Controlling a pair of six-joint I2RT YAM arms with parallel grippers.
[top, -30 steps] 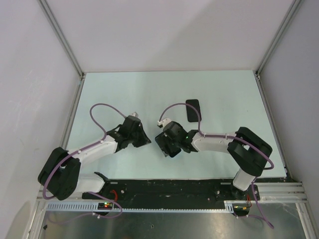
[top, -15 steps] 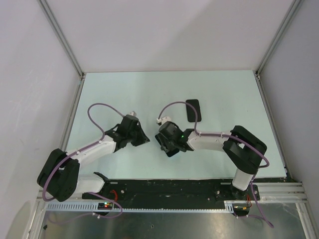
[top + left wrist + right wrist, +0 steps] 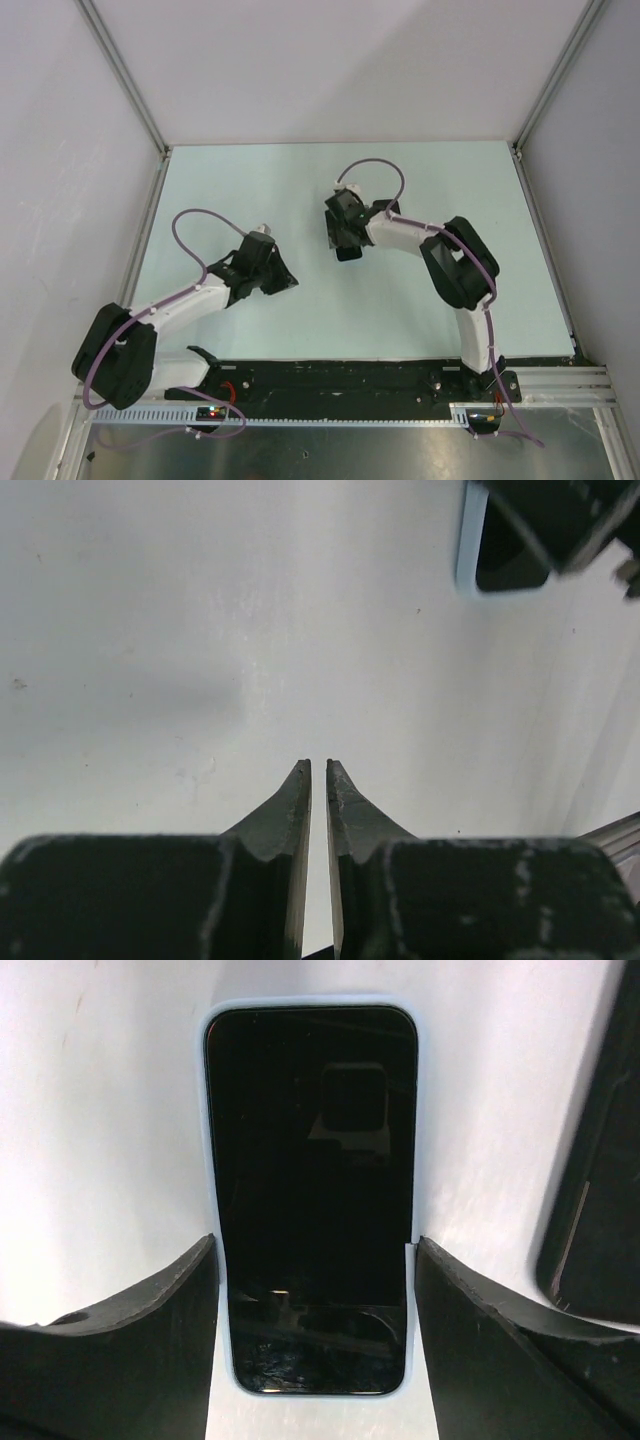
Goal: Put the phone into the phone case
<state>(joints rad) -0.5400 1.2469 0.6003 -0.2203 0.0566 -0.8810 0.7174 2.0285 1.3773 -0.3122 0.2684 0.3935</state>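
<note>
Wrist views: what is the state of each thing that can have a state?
phone case: lies flat, dark slab inside its rim.
black slab: lies outside the case, beside it.
right pincer: closed on the case, one finger on each side.
left pincer: shut, empty.

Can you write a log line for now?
left gripper: shut, empty | right gripper: closed on phone case | phone: inside it

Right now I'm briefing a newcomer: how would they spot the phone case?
On the table, find the right gripper near the middle. Between its fingers lies the phone case: a pale-blue rim sets it apart from the black slab beside it.
</note>
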